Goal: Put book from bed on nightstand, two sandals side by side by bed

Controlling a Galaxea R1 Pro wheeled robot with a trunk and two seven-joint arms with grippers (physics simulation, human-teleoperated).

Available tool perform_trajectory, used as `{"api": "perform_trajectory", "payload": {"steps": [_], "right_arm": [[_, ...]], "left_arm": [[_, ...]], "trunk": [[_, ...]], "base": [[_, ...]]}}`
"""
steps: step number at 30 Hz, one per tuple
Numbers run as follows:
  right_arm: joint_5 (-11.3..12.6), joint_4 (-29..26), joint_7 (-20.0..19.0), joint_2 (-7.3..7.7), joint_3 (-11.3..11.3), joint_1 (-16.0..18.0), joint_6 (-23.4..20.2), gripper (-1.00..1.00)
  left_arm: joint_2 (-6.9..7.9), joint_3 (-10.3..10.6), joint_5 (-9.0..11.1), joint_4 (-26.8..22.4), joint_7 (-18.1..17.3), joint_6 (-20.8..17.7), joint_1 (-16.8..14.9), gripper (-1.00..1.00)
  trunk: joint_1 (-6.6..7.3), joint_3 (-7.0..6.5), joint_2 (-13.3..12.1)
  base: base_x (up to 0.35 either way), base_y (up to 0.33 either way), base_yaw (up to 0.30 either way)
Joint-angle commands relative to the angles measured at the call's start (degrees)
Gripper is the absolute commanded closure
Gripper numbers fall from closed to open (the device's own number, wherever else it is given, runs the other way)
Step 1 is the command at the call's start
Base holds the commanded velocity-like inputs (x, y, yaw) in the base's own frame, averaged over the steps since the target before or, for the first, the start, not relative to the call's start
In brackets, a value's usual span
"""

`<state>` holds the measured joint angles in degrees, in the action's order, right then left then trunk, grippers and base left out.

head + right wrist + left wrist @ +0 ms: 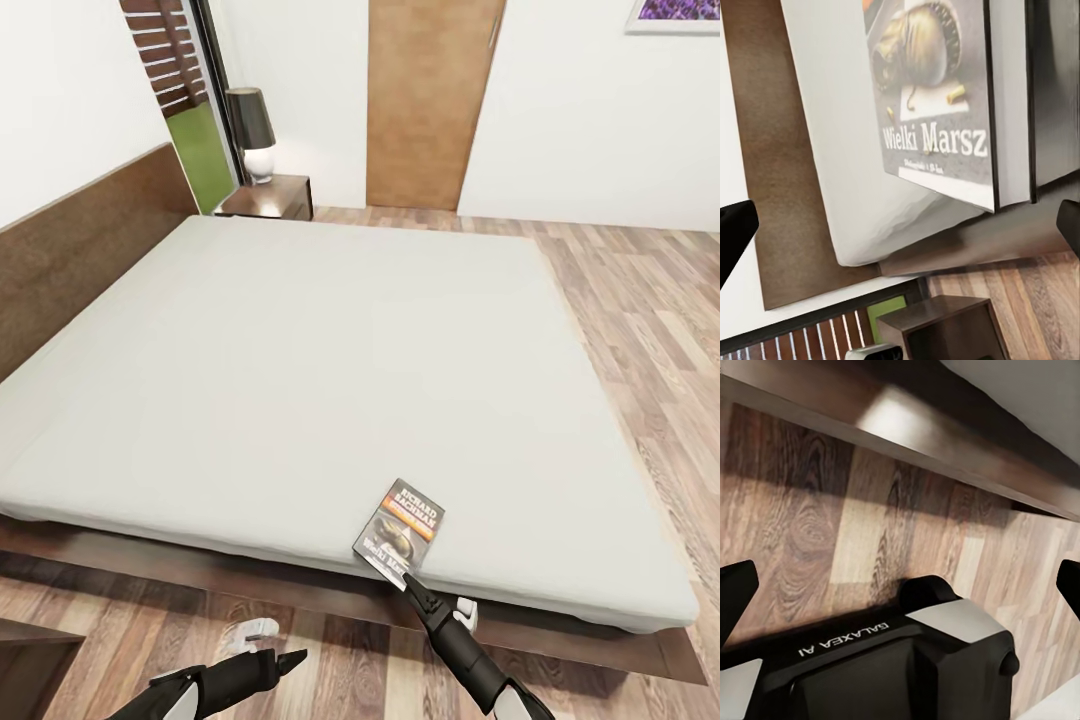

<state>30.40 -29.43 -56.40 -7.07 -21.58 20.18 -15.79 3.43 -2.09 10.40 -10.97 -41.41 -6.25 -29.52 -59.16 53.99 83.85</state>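
While the left claw [296, 659] gapes empty, the right claw [408, 577] stands open at the book [402, 535].

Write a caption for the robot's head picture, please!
Right gripper reaching the book at the near edge of the bed; nightstand with lamp beyond.

Bed [300, 380]: pale grey-white mattress, dark brown frame. Book [401, 535]: dark cover, white lettering, orange strip. Floor [650, 330]: brown wood-plank grain. Walls [590, 110]: plain white.
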Motion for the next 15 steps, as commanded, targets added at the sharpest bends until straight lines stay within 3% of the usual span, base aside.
{"api": "perform_trajectory", "payload": {"steps": [1,8,15], "right_arm": [[0.1,0.0,-0.2,-0.06,-0.3,0.0,-0.6,-1.00],[0.1,0.0,-0.2,-0.06,-0.3,0.0,-0.6,-1.00],[0.1,0.0,-0.2,-0.05,-0.3,0.0,-0.6,-1.00]], "left_arm": [[0.00,-0.2,0.3,0.0,-0.2,-0.6,0.0,-1.00],[0.00,-0.2,0.3,0.0,-0.2,-0.6,0.0,-1.00],[0.00,-0.3,0.3,0.0,-0.2,-0.6,0.0,-1.00]], "trunk": [[-0.22,0.22,0.4],[-1.76,1.48,3.2],[-1.98,1.65,3.6]], "base": [[0.000,0.000,0.000],[0.000,0.000,0.000],[0.000,0.000,0.000]]}}
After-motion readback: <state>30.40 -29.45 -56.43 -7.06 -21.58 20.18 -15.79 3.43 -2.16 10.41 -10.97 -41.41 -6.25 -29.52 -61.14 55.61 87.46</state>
